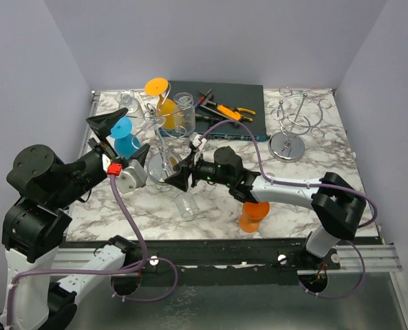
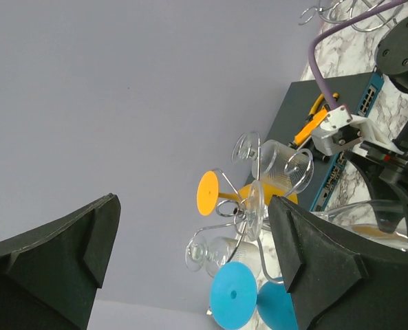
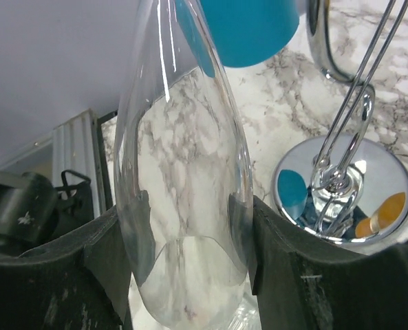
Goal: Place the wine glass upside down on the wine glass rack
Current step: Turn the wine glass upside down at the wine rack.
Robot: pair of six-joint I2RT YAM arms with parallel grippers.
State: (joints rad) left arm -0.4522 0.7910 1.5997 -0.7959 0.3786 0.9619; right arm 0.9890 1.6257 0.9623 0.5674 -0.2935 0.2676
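My right gripper (image 1: 178, 174) is shut on the bowl of a clear wine glass (image 1: 164, 165). The right wrist view shows the bowl (image 3: 183, 192) squeezed between both pads, rim facing down and narrow end pointing up. The glass is beside the chrome base (image 3: 341, 185) of the wine glass rack (image 1: 159, 127). The rack's wire arms (image 2: 248, 199) hold an orange glass (image 1: 157, 88), a blue glass (image 1: 123, 134) and clear glasses. My left gripper (image 1: 121, 141) is open and empty, raised just left of the rack, with its fingers (image 2: 314, 268) wide apart.
A second, empty chrome rack (image 1: 291, 124) stands at the back right. A dark network switch (image 1: 221, 103) with pliers (image 1: 228, 110) on it lies behind. An orange glass (image 1: 253, 214) stands at the front, and a clear glass (image 1: 188, 205) lies on the marble table (image 1: 327, 165).
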